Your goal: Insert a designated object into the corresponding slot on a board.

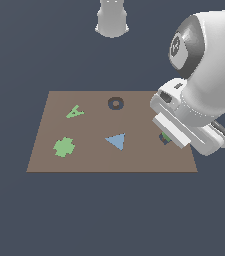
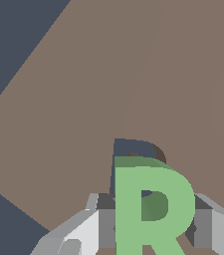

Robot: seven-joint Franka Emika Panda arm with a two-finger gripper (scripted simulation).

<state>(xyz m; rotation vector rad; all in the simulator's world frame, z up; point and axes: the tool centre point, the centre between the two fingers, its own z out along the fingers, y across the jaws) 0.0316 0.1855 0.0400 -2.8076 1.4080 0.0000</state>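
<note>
Green R block [image 2: 151, 209] sits btwn the gripper [image 2: 153, 224] fingers [image 2: 106, 221], one grey pad pressed on each side of it – gripper closed narrow on the R, holding it. In the wrist view the R faces the cam, upright as a letter, filling the space btwn the pads. Just past its top edge lies the dark R-shaped slot [image 2: 133, 148] in the brown board [image 2: 108, 74]; only the slot's upper curve shows, rest is hidden behind the block. R looks close over the slot & roughly lined up w/ it, but can't tell whether it's already partly in or just above.

Exterior view: gripper [image 1: 167, 137] is low over the board [image 1: 49, 150] near the board's edge on the exterior view's right; a bit of green [image 1: 167, 136] and dark peek out under the wrist housing, arm hides the rest.

Elsewhere on board, all well apart from gripper: dark ring-shaped O recess [image 1: 115, 103] near the far edge, blue triangle [image 1: 117, 141] just nearer than the ring, green letter A [image 1: 74, 112] and green clover-like cross [image 1: 64, 147] toward the exterior view's left. Can't tell if those pieces sit in recesses or on top.
</note>
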